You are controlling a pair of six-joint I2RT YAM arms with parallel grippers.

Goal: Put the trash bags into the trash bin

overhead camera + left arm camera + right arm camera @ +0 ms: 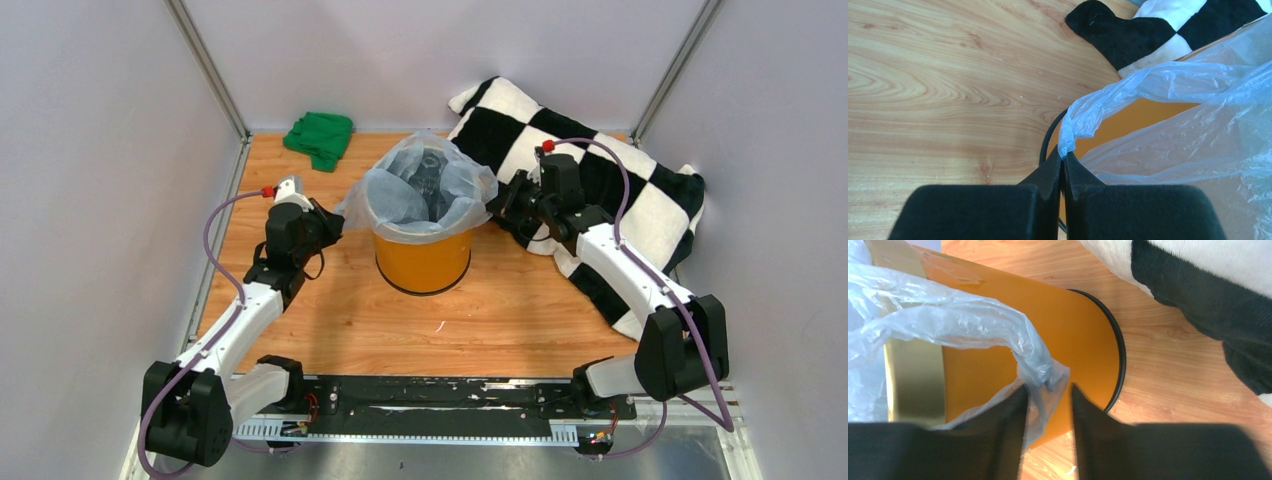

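The orange-yellow trash bin (422,262) stands mid-table with the pale blue-grey trash bag (420,185) draped in and over its rim. My left gripper (334,225) is at the bin's left side, shut on a twisted corner of the bag (1079,122); the bin's orange wall (1128,117) shows behind. My right gripper (497,208) is at the bin's right side. In the right wrist view its jaws stand apart (1048,392), and a flap of the bag (1045,375) hangs loose between them against the left finger. The bin wall (1068,330) and gold rim (913,385) lie beyond.
A black-and-white checkered blanket (600,190) lies at the back right, under the right arm. A green cloth (320,138) sits at the back left. Grey walls and metal posts enclose the wooden table (330,320).
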